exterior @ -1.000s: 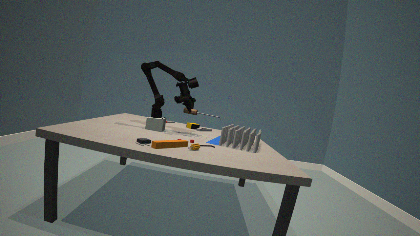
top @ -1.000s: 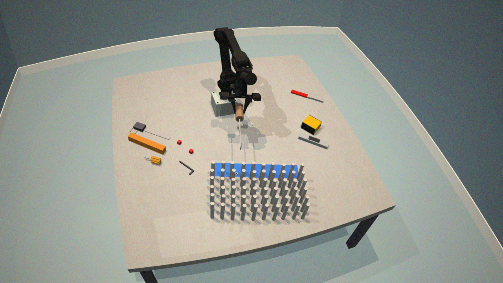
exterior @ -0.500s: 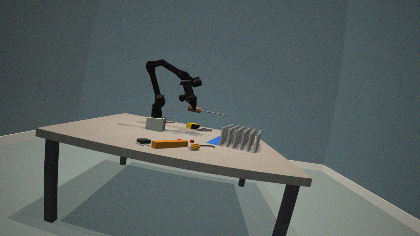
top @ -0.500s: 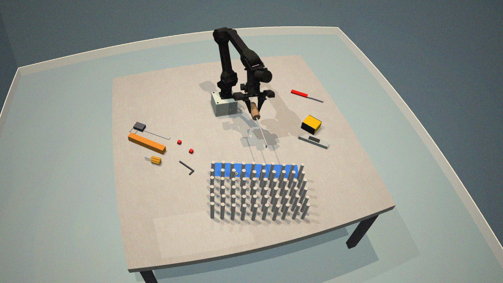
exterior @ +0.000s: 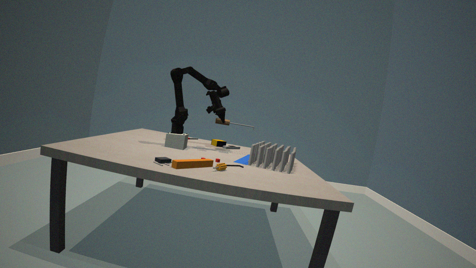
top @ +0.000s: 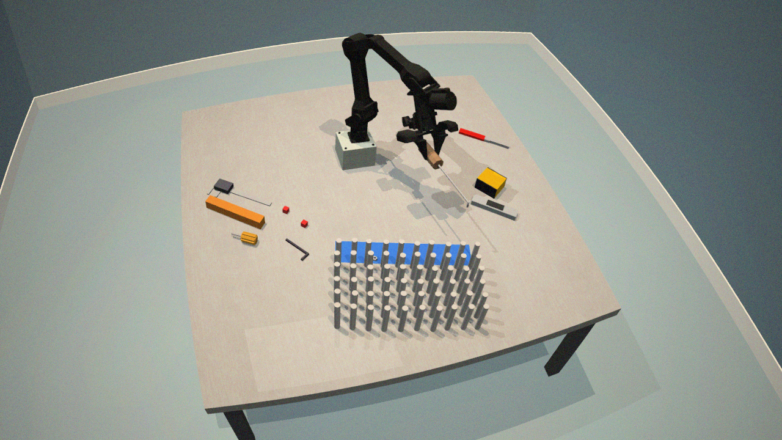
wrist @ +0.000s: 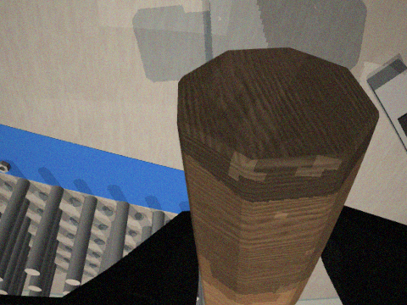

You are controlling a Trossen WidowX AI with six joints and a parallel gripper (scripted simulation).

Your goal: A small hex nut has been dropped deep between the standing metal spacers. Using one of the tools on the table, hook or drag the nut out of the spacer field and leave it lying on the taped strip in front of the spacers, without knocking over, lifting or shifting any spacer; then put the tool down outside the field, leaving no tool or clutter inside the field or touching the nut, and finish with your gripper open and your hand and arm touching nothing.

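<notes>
Setting down the hook tool [top: 434,158] [exterior: 222,121] [wrist: 271,178], clamped in the gripper [top: 432,153] [exterior: 222,120] above the table, too near the blue strip [top: 404,252] [exterior: 242,159] [wrist: 93,165] could knock the nut [top: 375,257] [wrist: 4,166] lying on it.

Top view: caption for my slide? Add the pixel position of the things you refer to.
Hand [top: 432,152] grips wooden-handled hook [top: 435,158]; nut [top: 375,257] on blue strip [top: 407,252] by standing spacers [top: 402,318].

Single black jointed arm [top: 358,82] [exterior: 178,89], lower link near upright, elbow high, forearm sloping down and outward. Bulky black wrist [top: 424,104] [exterior: 215,98] angled downward below the forearm. Black two-fingered parallel-jaw gripper [top: 432,151] [exterior: 222,120] [wrist: 254,219] raised above the table, pointing down. Jaws closed on a wooden handle, fingers held apart by its width, one either side.
</notes>
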